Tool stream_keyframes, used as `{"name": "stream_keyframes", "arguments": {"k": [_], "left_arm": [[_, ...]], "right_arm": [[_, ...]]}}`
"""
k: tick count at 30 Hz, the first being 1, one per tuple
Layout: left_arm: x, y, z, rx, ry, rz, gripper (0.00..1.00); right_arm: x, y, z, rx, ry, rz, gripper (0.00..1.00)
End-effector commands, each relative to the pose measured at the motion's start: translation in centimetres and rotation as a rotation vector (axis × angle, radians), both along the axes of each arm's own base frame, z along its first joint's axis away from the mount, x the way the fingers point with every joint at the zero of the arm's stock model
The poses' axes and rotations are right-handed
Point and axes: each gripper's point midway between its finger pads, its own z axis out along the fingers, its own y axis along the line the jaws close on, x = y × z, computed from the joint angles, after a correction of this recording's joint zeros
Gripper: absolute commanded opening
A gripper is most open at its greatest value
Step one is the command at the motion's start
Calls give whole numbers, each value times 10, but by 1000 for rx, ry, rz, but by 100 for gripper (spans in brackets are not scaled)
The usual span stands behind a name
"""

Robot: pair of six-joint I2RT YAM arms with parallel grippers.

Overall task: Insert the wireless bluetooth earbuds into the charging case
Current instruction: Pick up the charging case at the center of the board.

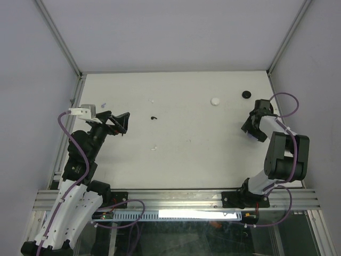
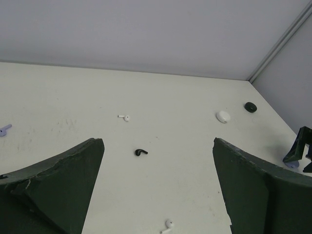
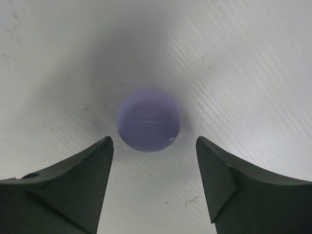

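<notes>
Left fingers: released, spread wide, nothing between them, held above the desk without touching anything on it. Right fingers: parted and grasping nothing; they hang low over the desk surface, one on either side of the lilac case. The lilac case lies flat on the desk just ahead of the right fingertips, centred in the gap, and a strip of bare desk shows between it and each finger, so there is no contact. Its top shows a short straight mark; whether the lid is closed cannot be confirmed. Earbuds, all loose on the desk and well apart from the right fingers: the black earbud lies just ahead of the left fingers, slightly toward their left tip; one white earbud lies further ahead on the same line; a second white earbud lies nearer than the tips, low in the gap between the left fingers; a lilac earbud lies far outside the left tip. No earbud sits in a case. The white case and the black case rest near each other, far ahead of the left fingers and beyond their right tip; in the overhead view both lie beyond the right fingers, apart from them.
</notes>
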Motion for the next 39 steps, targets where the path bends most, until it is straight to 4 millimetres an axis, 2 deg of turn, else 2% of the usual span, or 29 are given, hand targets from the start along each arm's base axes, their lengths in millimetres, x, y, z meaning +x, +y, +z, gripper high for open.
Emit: {"name": "stream_keyframes", "arguments": {"k": [1,17,24,31,39], "left_arm": [[-3,-2,15,6,-64,-12,99],[-5,0,17,9,-70,-6,99],[-6,-4,17,15,-68,-32,99],[-8,-9,13,38,-46,-66,99],[-6,-19,6,36,0,-116,99]], "right_arm": [[20,-6,11,-29,-65,-27,71],[18,-3,-9,-40,4,-13,65],[18,5,-3,-34,-4,14,58],[23,42,16,-57,-52,135,52],[25,112,50,-52,-159,371,48]]}}
